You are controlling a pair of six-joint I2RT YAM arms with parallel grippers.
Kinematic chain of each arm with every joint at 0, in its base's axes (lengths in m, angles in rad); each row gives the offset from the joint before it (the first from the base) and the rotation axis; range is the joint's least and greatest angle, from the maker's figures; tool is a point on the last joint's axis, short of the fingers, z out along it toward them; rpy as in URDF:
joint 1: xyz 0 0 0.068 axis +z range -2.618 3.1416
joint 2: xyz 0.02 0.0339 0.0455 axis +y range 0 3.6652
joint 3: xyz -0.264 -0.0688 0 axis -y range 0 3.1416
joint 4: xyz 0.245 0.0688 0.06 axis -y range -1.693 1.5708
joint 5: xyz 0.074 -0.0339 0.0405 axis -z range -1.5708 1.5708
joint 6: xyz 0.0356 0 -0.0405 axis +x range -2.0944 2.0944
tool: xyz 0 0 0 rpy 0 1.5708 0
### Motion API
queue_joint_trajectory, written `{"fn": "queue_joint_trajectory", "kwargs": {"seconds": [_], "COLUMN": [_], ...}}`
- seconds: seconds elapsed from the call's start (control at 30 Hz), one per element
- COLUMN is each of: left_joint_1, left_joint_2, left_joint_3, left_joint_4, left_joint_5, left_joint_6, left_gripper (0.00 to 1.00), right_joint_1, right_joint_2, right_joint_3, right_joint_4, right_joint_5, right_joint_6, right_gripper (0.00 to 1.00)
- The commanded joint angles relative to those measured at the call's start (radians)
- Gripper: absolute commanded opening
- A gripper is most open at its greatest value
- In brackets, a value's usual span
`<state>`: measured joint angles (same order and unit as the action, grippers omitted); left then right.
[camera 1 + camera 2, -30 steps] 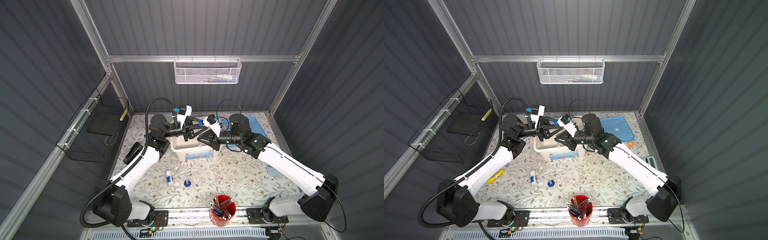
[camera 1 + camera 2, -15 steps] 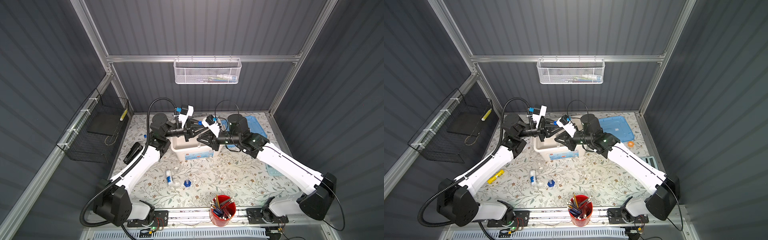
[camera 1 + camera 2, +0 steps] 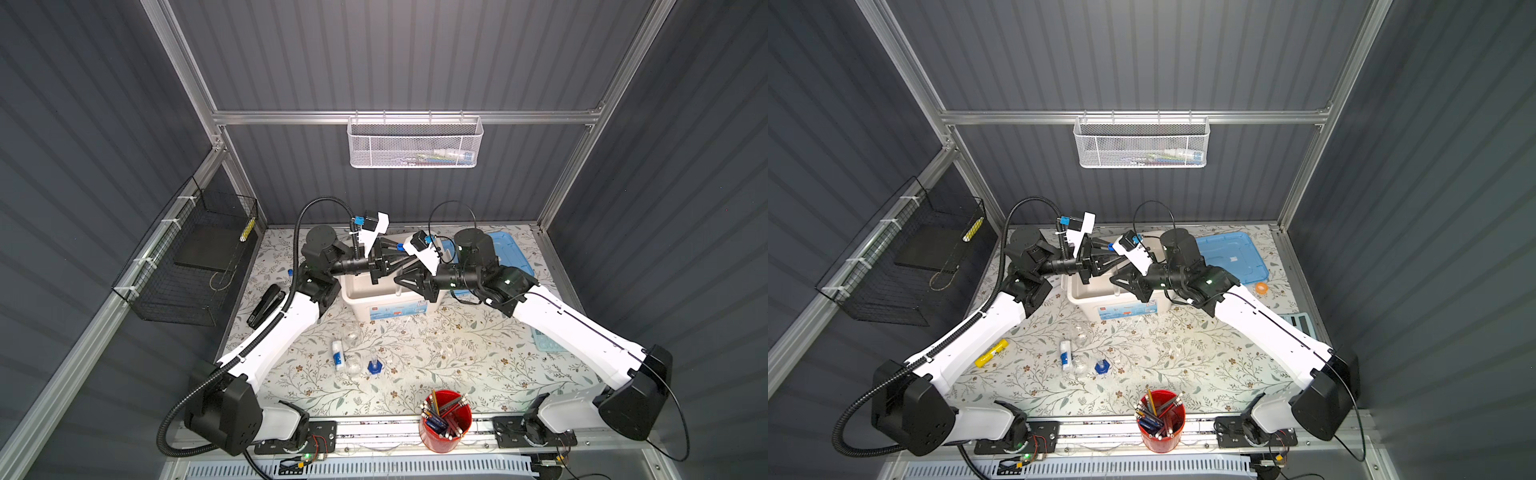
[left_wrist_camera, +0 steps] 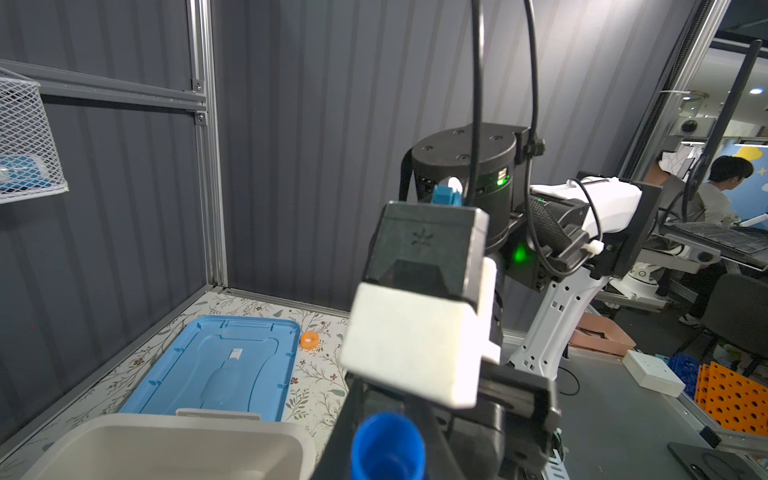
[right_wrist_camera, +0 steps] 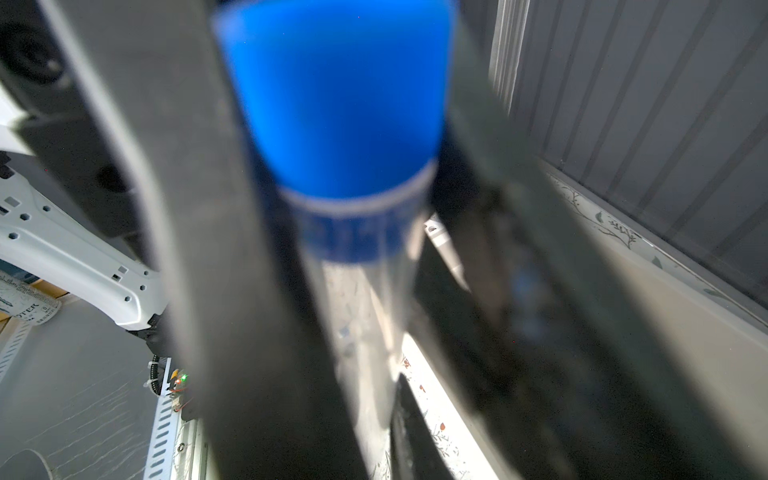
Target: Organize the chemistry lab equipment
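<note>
A flower-printed surface [image 3: 478,374] is enclosed by dark grey ribbed walls [image 3: 415,62] on an aluminium frame. One white mesh basket [image 3: 415,143] is hung on the back rail and one black wire basket [image 3: 187,270] on the left wall. Counted on the surface are one white bin [image 3: 390,311] at the back middle, one blue lid [image 3: 511,257] laid flat just to its right, one red cup [image 3: 444,432] of pencils at the front edge, one black stapler [image 3: 266,305], one yellow marker [image 3: 992,353], one orange ring [image 3: 1261,287], one pale calculator [image 3: 1298,326] and one small white bottle [image 3: 338,355]. Of the glassware, two round flasks [image 3: 353,337] and one measuring cylinder [image 3: 375,365] with a blue foot are seen in front of the bin; further clear pieces nearby are too faint to be counted. Both arms are stretched inward and meet above the bin, with the left end effector [image 3: 409,259] and the right end effector [image 3: 397,279] pointed at each other. One blue-capped tube [image 5: 345,187] is held between them over the bin, cap uppermost. In the right wrist view dark fingers [image 5: 199,249], seemingly those of the left end effector, are pressed against both sides of the tube, so that end effector is closed narrowly on it. Whether the right end effector grips the tube or is slightly parted cannot be told.
</note>
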<state>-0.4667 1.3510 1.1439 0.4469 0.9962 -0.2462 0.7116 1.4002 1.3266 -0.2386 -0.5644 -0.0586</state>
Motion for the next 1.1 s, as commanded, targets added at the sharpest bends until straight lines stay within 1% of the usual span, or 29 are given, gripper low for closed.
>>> {"fn": "queue_joint_trajectory", "kwargs": {"seconds": [0.0, 0.07, 0.13, 0.3, 0.37, 0.43, 0.47, 0.53, 0.57, 0.67, 0.77, 0.83, 0.9, 1.03, 1.07], "left_joint_1": [0.003, 0.005, 0.005, 0.005, 0.005, 0.005, 0.005, 0.005, 0.006, 0.005, 0.005, 0.005, 0.006, 0.005, 0.005], "left_joint_2": [-0.050, -0.073, -0.097, -0.176, -0.218, -0.269, -0.293, -0.323, -0.332, -0.349, -0.358, -0.350, -0.333, -0.297, -0.283], "left_joint_3": [0.031, 0.028, 0.022, -0.020, -0.046, -0.081, -0.099, -0.119, -0.124, -0.140, -0.165, -0.183, -0.187, -0.215, -0.217], "left_joint_4": [-0.102, -0.147, -0.186, -0.236, -0.243, -0.236, -0.232, -0.236, -0.249, -0.261, -0.243, -0.225, -0.219, -0.153, -0.137], "left_joint_5": [-0.055, -0.101, -0.162, -0.372, -0.485, -0.628, -0.717, -0.875, -0.950, -1.138, -1.295, -1.413, -1.507, -1.643, -1.668], "left_joint_6": [0.117, 0.159, 0.194, 0.254, 0.266, 0.269, 0.268, 0.256, 0.255, 0.231, 0.230, 0.243, 0.257, 0.282, 0.304], "left_gripper": [0.06, 0.04, 0.01, 0.00, 0.00, 0.00, 0.00, 0.01, 0.03, 0.02, 0.00, 0.00, 0.00, 0.00, 0.00], "right_joint_1": [0.002, 0.002, 0.002, 0.000, -0.003, -0.009, -0.013, -0.022, -0.027, -0.040, -0.046, -0.052, -0.056, -0.062, -0.062], "right_joint_2": [-0.008, -0.015, -0.025, -0.057, -0.072, -0.089, -0.097, -0.108, -0.111, -0.112, -0.109, -0.106, -0.104, -0.104, -0.104], "right_joint_3": [0.018, 0.010, 0.002, -0.024, -0.037, -0.052, -0.061, -0.076, -0.083, -0.096, -0.104, -0.109, -0.116, -0.125, -0.127], "right_joint_4": [0.011, 0.017, 0.018, 0.014, 0.015, 0.014, 0.017, 0.024, 0.030, 0.044, 0.053, 0.058, 0.065, 0.073, 0.074], "right_joint_5": [0.010, 0.016, 0.023, 0.045, 0.055, 0.061, 0.062, 0.058, 0.050, 0.024, 0.007, -0.007, -0.015, -0.023, -0.022], "right_joint_6": [0.008, 0.011, 0.011, 0.005, 0.006, 0.005, 0.005, 0.008, 0.011, 0.017, 0.018, 0.017, 0.020, 0.023, 0.023], "right_gripper": [0.26, 0.32, 0.35, 0.40, 0.40, 0.40, 0.40, 0.40, 0.40, 0.40, 0.39, 0.39, 0.39, 0.39, 0.39]}}
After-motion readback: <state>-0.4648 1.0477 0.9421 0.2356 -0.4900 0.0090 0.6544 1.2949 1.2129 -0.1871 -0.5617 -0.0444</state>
